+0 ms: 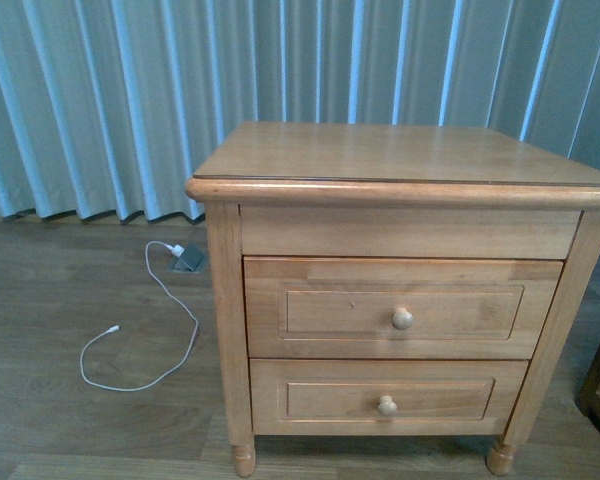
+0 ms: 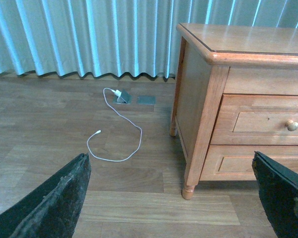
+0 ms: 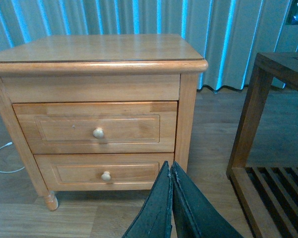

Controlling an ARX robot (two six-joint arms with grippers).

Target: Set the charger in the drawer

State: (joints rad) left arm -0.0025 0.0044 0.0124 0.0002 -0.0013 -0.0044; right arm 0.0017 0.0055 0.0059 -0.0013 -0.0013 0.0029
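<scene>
Ahead of both hands, the drawer (image 1: 402, 307) sits closed; left hand (image 2: 171, 198) apart, right hand (image 3: 171, 198) together; charger maybe hidden.

A home room: wooden nightstand (image 1: 400, 300), pleated curtains (image 1: 100, 100), wood-plank floor (image 1: 60, 300).

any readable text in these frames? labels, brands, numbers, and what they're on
None readable in any view.
Nightstand: bare wood, no label or brand mark on the top, the upper drawer or the lower drawer.
White cable and its plug on the floor: no print visible; too small to tell.
Curtain: plain, no text.
</scene>
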